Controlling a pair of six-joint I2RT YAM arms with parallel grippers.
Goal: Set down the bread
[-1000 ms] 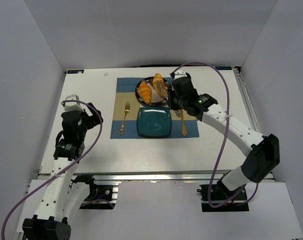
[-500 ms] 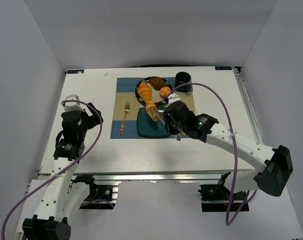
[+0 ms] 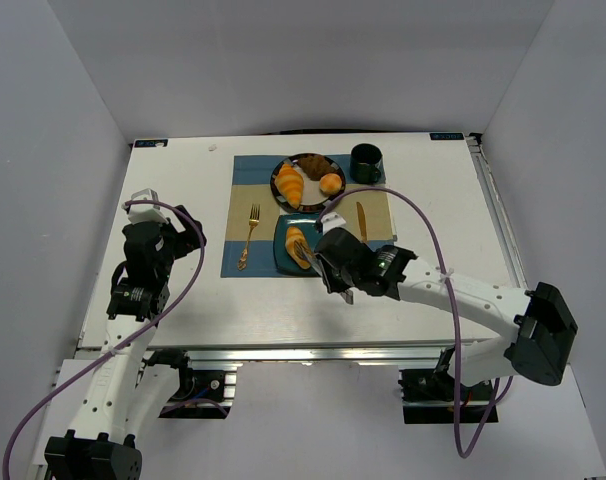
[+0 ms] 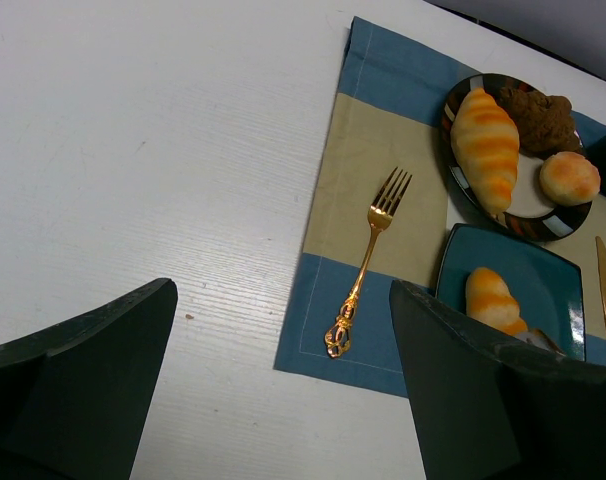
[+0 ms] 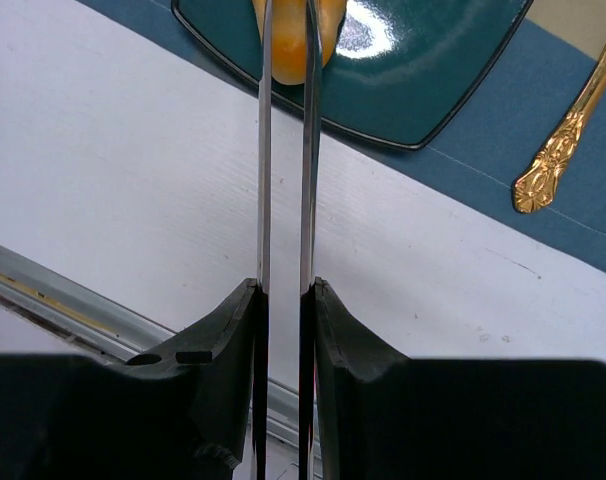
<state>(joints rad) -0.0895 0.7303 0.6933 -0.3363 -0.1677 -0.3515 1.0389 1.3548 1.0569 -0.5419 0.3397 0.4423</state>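
Square teal plate point(image 4: 548, 285): glossy, rounded corners, on blue-and-tan cloth mat point(image 3: 245, 215). I see right pincer point(image 3: 305, 251) holding metal tongs, thin flat arms closed on ridged golden roll point(image 3: 297, 243), low over plate's left half; touching plate or not, cannot tell. Second roll point(image 3: 289, 184) behind plate on round dark dish point(image 4: 553, 225), with small bun point(image 3: 330, 183) and rough brown pastry point(image 4: 538, 112). Gold fork point(image 3: 250, 236) left of plate, knife point(image 3: 362, 218) right. Left pincer point(image 4: 283, 290) far left of plate, jaws wide apart, empty, over bare white table point(image 4: 133, 150).
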